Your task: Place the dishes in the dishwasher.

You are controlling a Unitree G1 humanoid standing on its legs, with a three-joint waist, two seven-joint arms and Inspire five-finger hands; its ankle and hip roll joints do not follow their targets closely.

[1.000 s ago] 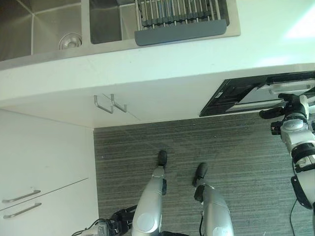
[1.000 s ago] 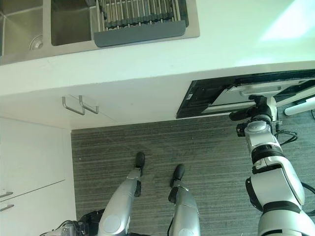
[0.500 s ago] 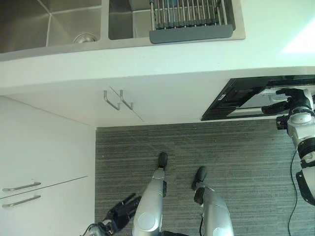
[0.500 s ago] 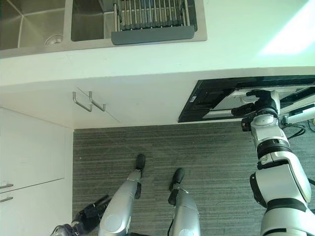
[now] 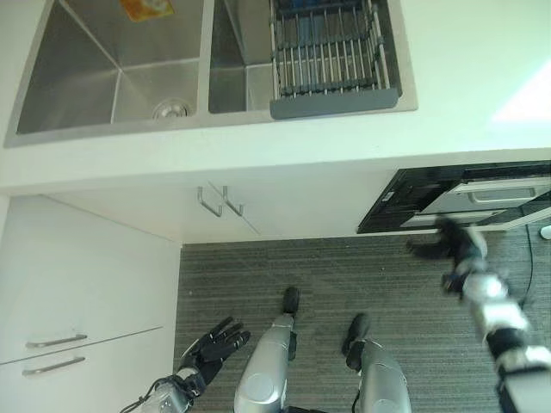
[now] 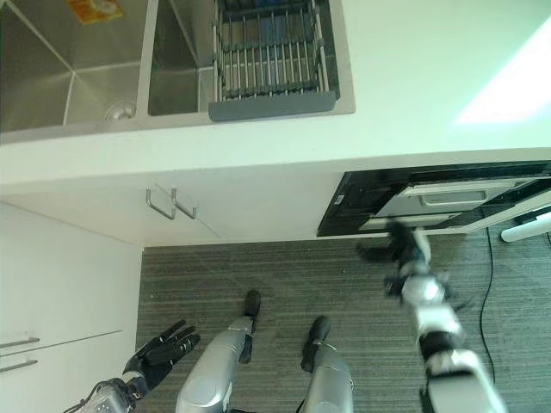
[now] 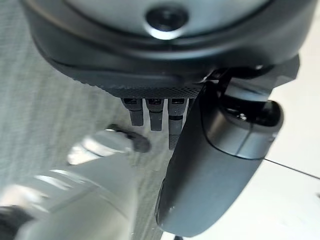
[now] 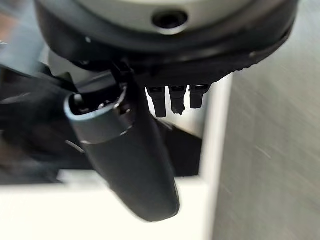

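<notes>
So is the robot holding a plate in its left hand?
No, the left hand hangs low beside the white cabinet with its fingers spread straight and nothing in them.

**White counter with a double sink, striped floor below**

A white countertop [image 5: 284, 146] runs across the scene. Set into it is a steel double sink [image 5: 112, 82]; its right basin holds a wire dish rack [image 5: 331, 56] with a grey front lip. At the far end of the left basin lies an orange-yellow item [image 5: 146, 9], too small to identify. Below the counter, grey striped flooring [image 5: 344, 267] spreads out beside white cabinet fronts [image 5: 77, 284].
</notes>
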